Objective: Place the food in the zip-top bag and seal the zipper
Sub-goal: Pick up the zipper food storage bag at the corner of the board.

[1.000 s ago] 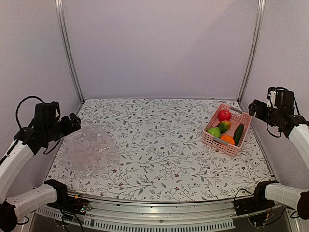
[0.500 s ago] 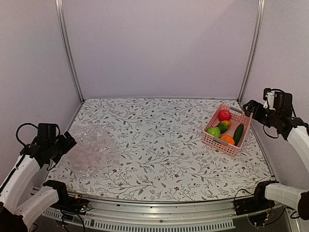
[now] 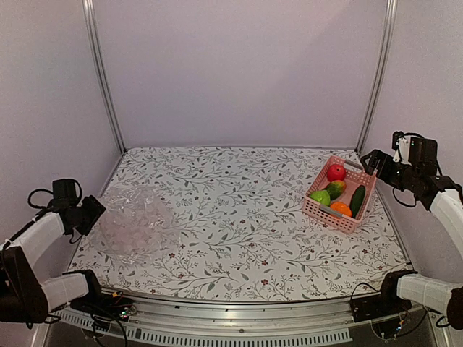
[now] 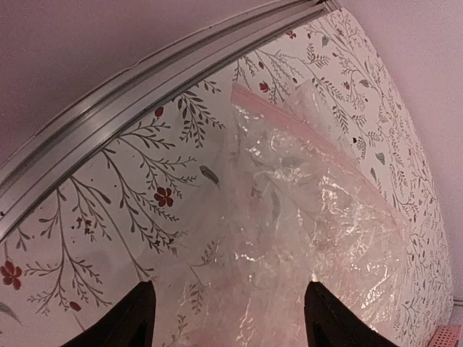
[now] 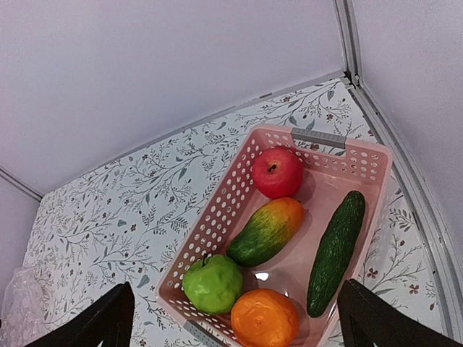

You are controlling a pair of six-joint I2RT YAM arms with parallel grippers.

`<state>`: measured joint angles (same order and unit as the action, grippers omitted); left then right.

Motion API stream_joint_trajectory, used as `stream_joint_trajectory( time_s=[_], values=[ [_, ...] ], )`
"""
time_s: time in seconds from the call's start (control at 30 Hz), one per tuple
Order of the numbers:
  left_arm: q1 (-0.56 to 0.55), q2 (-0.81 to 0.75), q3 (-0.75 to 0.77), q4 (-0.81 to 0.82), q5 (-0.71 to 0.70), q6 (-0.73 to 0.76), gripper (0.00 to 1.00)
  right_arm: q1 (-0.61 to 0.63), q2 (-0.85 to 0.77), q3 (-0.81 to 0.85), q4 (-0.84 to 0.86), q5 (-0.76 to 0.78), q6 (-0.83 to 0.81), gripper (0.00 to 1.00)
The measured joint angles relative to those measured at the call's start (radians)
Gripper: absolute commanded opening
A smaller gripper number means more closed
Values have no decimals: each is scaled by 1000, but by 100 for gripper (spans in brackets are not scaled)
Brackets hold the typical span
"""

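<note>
The food lies in a pink basket (image 3: 312, 207): red apple (image 3: 336, 172), mango (image 3: 335, 189), green bell pepper, orange (image 3: 340, 209), cucumber (image 3: 357, 200). The right wrist view shows the red apple (image 5: 277, 172), mango (image 5: 267, 231), green bell pepper, orange (image 5: 265, 318) and cucumber (image 5: 336, 251). My right gripper (image 3: 372, 160) (image 5: 235, 286) is open and empty above the basket's far right. The zip-top bag (image 3: 137, 220) (image 4: 311, 210) lies flat and crumpled at the left, its zipper (image 4: 318, 141) along the far edge. My left gripper (image 3: 88, 214) (image 4: 230, 289) is open just above the bag's left edge.
The basket rim (image 5: 318, 137) has a grey handle and stands by the right metal rail (image 5: 405, 166). A metal rail (image 4: 145, 94) runs along the table's left edge beside the bag. The flowered tabletop (image 3: 231, 210) spans between bag and basket.
My left arm has dropped low and drawn in to the bag's left edge. My right gripper has moved slightly left, towards the basket.
</note>
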<state>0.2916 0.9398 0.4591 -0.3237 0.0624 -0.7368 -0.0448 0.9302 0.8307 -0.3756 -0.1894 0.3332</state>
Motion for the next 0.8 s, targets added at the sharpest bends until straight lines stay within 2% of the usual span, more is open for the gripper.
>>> stream_joint_trajectory(
  time_s=[0.03,0.1,0.13,0.5,0.67,0.8],
  values=[
    [5,21,1,13,8,7,69,0,-2,0,0,-1,0,99],
    [10,70,2,42,21,20,59,0,-3,0,0,-4,0,99],
    [13,92,4,52,28,30,57,0,-3,0,0,-4,0,99],
    [22,238,47,156,61,56,48,1,-5,0,0,-14,0,99],
    [23,287,66,177,69,56,47,1,-5,0,-1,-21,-1,99],
    [24,303,68,182,71,59,33,1,-5,0,-2,-30,-1,99]
  ],
)
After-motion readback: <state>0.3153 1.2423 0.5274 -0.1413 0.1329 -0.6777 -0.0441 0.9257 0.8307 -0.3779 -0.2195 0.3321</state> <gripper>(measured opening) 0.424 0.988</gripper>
